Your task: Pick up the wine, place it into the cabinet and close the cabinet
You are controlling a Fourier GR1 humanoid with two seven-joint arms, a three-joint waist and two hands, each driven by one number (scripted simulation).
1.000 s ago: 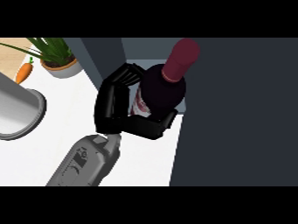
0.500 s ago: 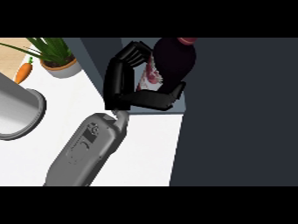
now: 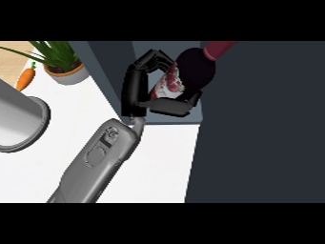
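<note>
One wine bottle (image 3: 190,72) shows in the head view, held near the upper middle against the grey wall of the cabinet (image 3: 116,62). Its long axis runs on a slant — the dark body low and to the left, the maroon capped neck pointing up and to the right, where the top edge of the scene cuts it off. A red-and-white label faces the hand. One hand (image 3: 145,90) is in sight: fingers curled over the bottle's left side and the thumb wrapped round its near side, so the bottle is clasped between them. Its grey forearm (image 3: 98,162) rises from the lower edge, leaning right. With only a single arm showing, coming up left of centre, I cannot tell which of the robot's hands it is. To the right stands a broad dark panel (image 3: 270,124), filling that side. On the white counter (image 3: 31,181) there are one grey cylinder (image 3: 10,119) at the left edge, one potted plant (image 3: 63,64) and one carrot (image 3: 25,80) lying beside a wooden board (image 3: 3,59) — each well apart from the bottle.
</note>
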